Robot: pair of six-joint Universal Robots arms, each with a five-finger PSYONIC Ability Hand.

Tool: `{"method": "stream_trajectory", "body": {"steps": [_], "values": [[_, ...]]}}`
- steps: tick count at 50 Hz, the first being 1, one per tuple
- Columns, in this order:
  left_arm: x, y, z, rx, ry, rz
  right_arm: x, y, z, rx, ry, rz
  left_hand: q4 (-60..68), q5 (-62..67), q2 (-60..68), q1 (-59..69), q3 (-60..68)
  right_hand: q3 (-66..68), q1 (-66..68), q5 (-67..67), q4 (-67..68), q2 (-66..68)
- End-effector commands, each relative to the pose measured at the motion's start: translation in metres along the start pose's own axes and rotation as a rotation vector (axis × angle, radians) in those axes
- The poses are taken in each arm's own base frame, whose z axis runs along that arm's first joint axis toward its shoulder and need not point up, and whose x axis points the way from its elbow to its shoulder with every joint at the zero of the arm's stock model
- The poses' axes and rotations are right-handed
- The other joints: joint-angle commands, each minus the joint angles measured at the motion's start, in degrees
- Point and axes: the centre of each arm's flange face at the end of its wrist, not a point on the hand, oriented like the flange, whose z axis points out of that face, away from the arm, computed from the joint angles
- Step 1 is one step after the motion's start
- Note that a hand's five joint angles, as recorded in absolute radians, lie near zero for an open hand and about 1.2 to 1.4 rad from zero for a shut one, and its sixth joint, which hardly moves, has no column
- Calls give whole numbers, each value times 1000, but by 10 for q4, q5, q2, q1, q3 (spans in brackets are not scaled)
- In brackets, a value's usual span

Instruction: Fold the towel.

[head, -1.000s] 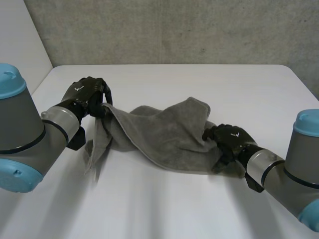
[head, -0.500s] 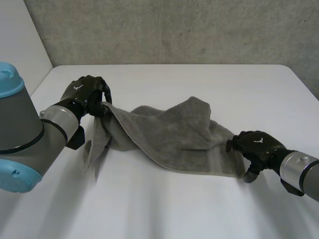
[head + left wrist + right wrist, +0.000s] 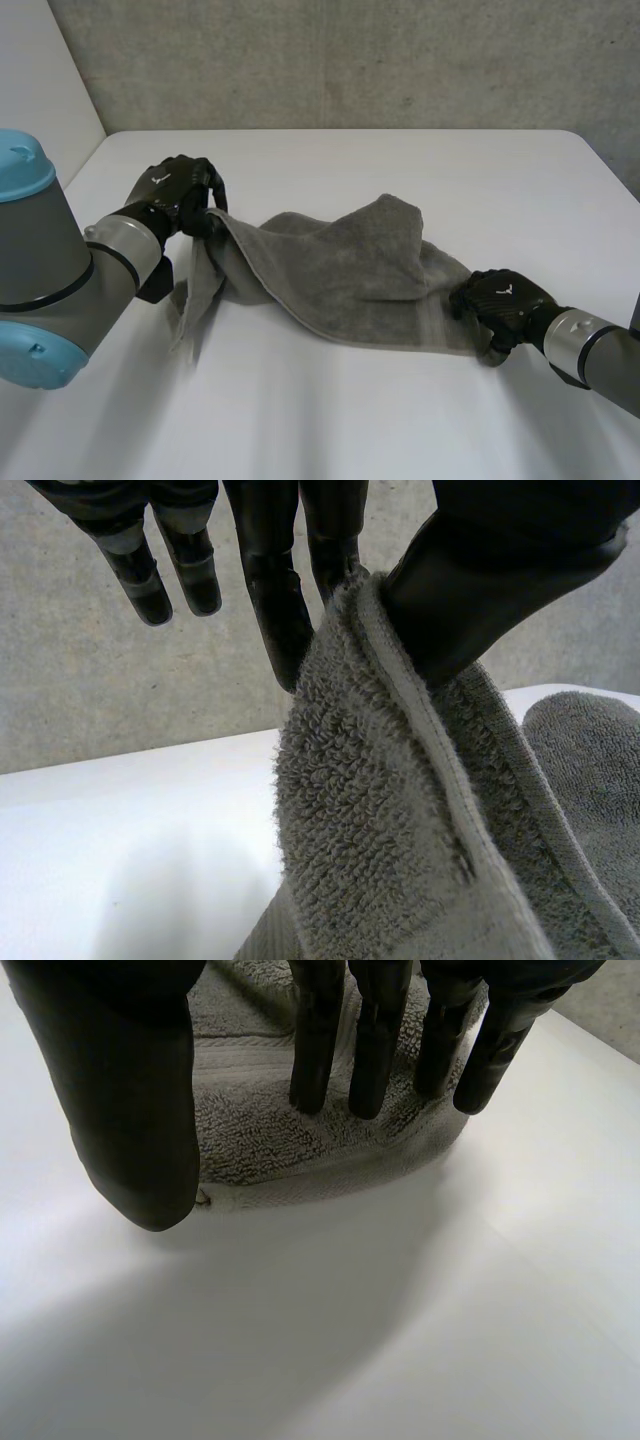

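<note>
A grey towel [image 3: 340,270] lies crumpled across the middle of the white table [image 3: 420,165]. My left hand [image 3: 175,190] holds its left end lifted off the table. In the left wrist view the thumb [image 3: 490,570] and a finger pinch the towel's hem [image 3: 400,840]. My right hand [image 3: 505,300] rests low at the towel's right end. In the right wrist view its straight fingers [image 3: 375,1030] touch the towel's edge [image 3: 270,1130], while the thumb [image 3: 130,1090] stands apart over bare table.
A grey concrete wall [image 3: 350,60] runs behind the table's far edge. Bare white tabletop [image 3: 330,420] spreads in front of the towel and to the far right [image 3: 560,190].
My right hand slid off the towel's folds, out to the right, then eased back onto its right end. My left hand kept its pinch in place.
</note>
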Motion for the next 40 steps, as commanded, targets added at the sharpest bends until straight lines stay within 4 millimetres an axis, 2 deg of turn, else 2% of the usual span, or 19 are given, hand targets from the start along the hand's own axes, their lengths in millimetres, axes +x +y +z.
{"method": "stream_trajectory", "body": {"steps": [1,6,7,8,9,10,13,28,29,30,31,32,40], "values": [[0,0,0,0,1,0,1,0,2,12,5,-9,-38,38,31,54,-33,-30,26,33,-44,24],[0,0,0,0,1,0,3,0,9,23,9,-18,-38,38,31,54,-33,-30,219,226,-44,217],[0,0,0,0,1,0,3,0,9,23,9,-18,-38,38,31,54,-33,-30,220,226,-44,217],[0,1,0,-1,1,0,3,1,11,24,9,-19,-38,38,31,54,-33,-30,311,318,-44,309],[0,1,0,-1,1,0,3,1,11,24,9,-19,-38,38,31,54,-33,-30,312,319,-44,310],[0,1,0,-1,1,0,4,-1,11,28,10,-18,-38,38,31,54,-33,-30,389,395,-44,386],[0,1,0,-1,1,0,6,-2,13,33,16,-22,-38,38,31,54,-33,-30,423,430,-44,421],[1,0,-1,2,3,-1,4,-1,15,23,7,-20,-38,38,31,54,-33,-30,386,393,-44,384],[1,0,-1,2,3,-1,4,-1,14,23,8,-12,-38,38,31,54,-33,-30,273,279,-44,270],[1,0,-1,2,3,1,4,-2,12,23,10,-8,-38,38,31,54,-33,-30,69,75,-44,66],[1,-1,-1,3,3,1,4,-2,12,23,10,-8,-38,38,31,54,-33,-30,67,73,-44,64],[1,-1,-1,3,3,1,4,-3,10,25,14,-3,-38,38,31,54,-33,-30,-7,0,-44,-9],[1,1,-2,3,5,1,0,-7,-4,25,4,7,-38,38,31,54,-33,-30,-6,1,-44,-8]]}}
